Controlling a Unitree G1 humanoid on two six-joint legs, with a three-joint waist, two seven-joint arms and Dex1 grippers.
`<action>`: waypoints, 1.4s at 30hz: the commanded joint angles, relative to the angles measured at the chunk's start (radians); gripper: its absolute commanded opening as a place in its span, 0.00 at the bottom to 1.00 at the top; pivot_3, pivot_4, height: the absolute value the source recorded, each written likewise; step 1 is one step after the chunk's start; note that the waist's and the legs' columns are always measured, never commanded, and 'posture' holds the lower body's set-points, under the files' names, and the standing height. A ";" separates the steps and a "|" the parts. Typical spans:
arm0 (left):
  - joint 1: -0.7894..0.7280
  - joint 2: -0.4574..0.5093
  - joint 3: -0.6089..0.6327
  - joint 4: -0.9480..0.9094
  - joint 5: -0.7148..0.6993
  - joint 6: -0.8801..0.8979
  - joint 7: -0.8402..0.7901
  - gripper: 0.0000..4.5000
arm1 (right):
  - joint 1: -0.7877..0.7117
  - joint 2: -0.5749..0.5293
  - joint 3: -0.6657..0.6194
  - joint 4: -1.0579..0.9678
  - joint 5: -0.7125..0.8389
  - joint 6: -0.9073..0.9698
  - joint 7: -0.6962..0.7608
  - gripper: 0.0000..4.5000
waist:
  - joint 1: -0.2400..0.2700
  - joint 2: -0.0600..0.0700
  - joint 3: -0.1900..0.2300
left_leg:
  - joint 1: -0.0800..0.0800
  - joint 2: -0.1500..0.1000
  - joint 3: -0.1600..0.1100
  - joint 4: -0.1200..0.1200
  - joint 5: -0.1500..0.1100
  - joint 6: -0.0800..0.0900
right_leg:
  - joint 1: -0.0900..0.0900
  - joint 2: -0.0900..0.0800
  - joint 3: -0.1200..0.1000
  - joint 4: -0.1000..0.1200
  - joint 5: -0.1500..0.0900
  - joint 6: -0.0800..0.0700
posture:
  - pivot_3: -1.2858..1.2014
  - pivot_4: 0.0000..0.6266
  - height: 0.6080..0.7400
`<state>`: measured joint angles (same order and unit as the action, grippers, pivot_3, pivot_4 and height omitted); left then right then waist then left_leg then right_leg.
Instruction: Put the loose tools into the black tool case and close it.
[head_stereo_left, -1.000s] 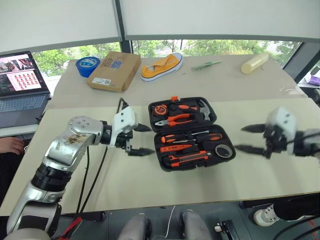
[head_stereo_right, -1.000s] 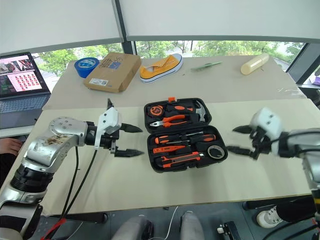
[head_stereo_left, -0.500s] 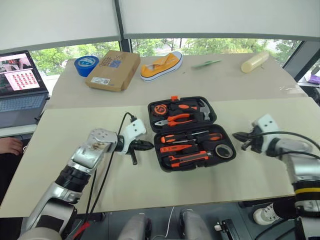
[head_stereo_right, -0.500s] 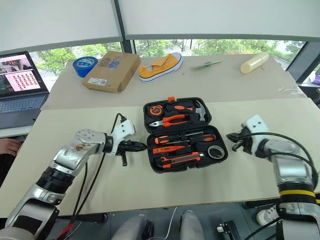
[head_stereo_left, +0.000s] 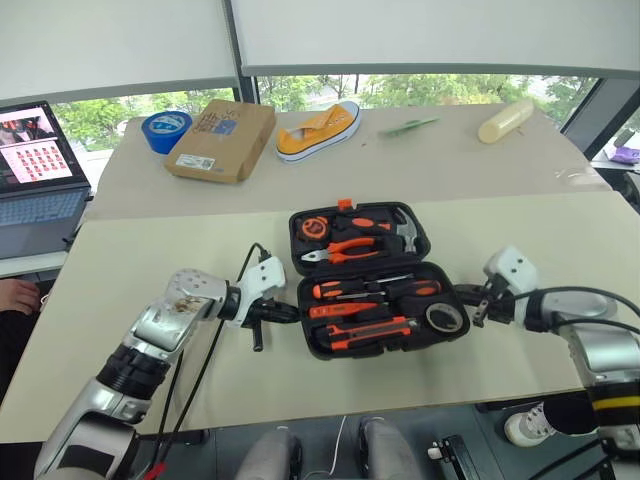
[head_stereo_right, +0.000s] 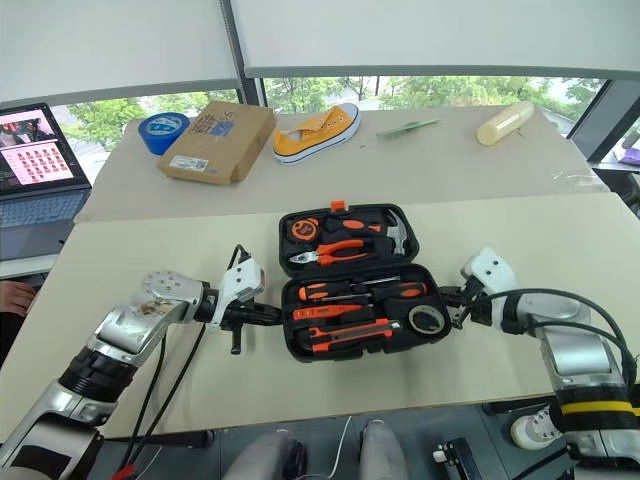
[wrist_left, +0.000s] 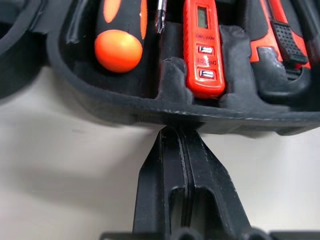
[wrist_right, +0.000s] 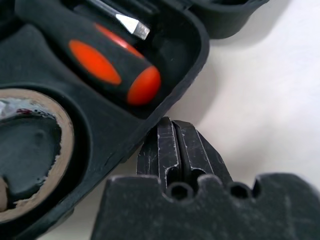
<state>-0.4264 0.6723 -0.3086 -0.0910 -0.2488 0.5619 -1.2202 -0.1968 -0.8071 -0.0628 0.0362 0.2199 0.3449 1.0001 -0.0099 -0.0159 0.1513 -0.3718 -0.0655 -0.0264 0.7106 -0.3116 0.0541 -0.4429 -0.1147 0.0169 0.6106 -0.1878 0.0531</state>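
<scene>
Two pale beige tabletops (head_stereo_left: 150, 300) butt together under a wide window (head_stereo_left: 330, 90) with white roller blinds (head_stereo_left: 420, 35) drawn most of the way down. Green trees show through the strip of glass. Soft daylight falls evenly. A dark grey floor (head_stereo_left: 400, 440) lies below.

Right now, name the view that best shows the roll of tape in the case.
The right eye view: the roll of tape lies whole in its slot in the black tool case. The left eye view matches it; the right wrist view catches part.
</scene>
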 joint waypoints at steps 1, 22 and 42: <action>0.030 0.002 -0.005 -0.089 -0.031 -0.031 -0.024 0.01 | 0.062 0.000 -0.008 -0.151 0.056 0.029 0.020 0.02 | 0.001 0.000 0.000 | 0.000 0.000 0.000 0.000 0.000 0.000 | 0.000 0.000 0.000 0.000 0.000 0.000 | 0.52 0.24 0.96; -0.126 0.018 0.182 0.226 -0.026 0.104 0.168 0.14 | -0.034 -0.043 -0.162 -0.078 0.075 0.231 -0.147 0.16 | 0.006 0.000 0.000 | 0.009 0.001 0.000 0.001 -0.001 0.002 | 0.006 0.002 0.000 0.001 0.003 -0.005 | 0.52 0.24 0.96; -0.368 -0.328 0.336 0.352 -0.097 0.496 0.613 1.00 | -0.573 0.218 -0.002 0.349 0.026 0.442 -0.384 0.99 | -0.004 0.000 0.000 | -0.012 -0.003 -0.002 0.002 0.004 -0.007 | -0.014 -0.001 -0.001 0.005 0.004 -0.003 | 0.52 0.24 0.96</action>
<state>-0.7887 0.3465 0.0061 0.2665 -0.3421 1.0722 -0.6207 -0.7454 -0.5805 -0.0646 0.3831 0.2568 0.8069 0.6082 -0.0137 -0.0160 0.1513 -0.3836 -0.0689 -0.0282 0.7129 -0.3074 0.0472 -0.4576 -0.1160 0.0167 0.6160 -0.1840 0.0503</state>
